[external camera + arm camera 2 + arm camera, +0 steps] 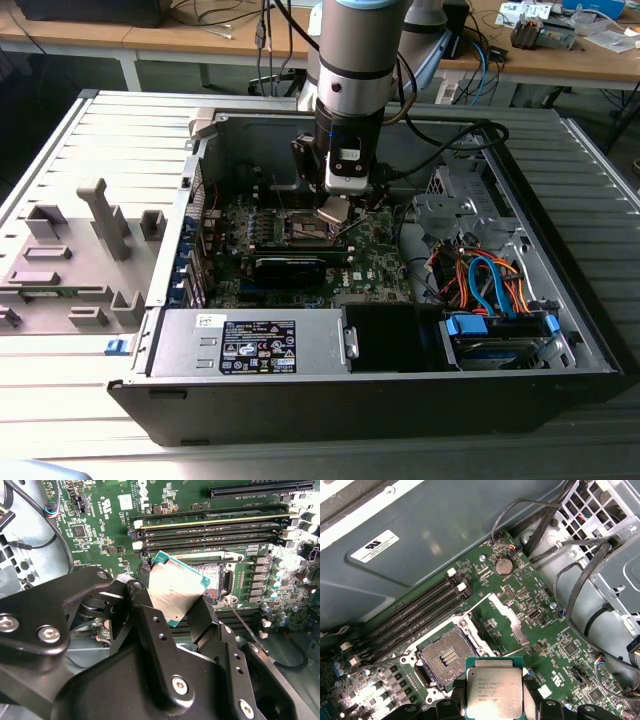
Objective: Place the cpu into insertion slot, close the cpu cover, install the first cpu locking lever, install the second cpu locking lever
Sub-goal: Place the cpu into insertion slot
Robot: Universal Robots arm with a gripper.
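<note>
Your claw [172,602] is closed to the width of the chip. Its two black fingers [145,615] pinch the cpu [494,692] by opposite edges, which I judge keeps the metal top and the underside free of contact. The cpu hangs in the air inside the open computer case [380,405], near the insertion slot [447,656] but not seated in it. The cpu cover [515,627] is swung open just beside the slot, so the dark contact field lies bare to take the chip.

In the first wrist view you see the whole slot with the chip off to one side of it, which lets you read the remaining offset. The second wrist view gives you the grip itself: both fingers on the chip's edges, the chip tilted and hiding part of the slot. The exterior view adds the arm reaching straight down over the motherboard [375,255].
</note>
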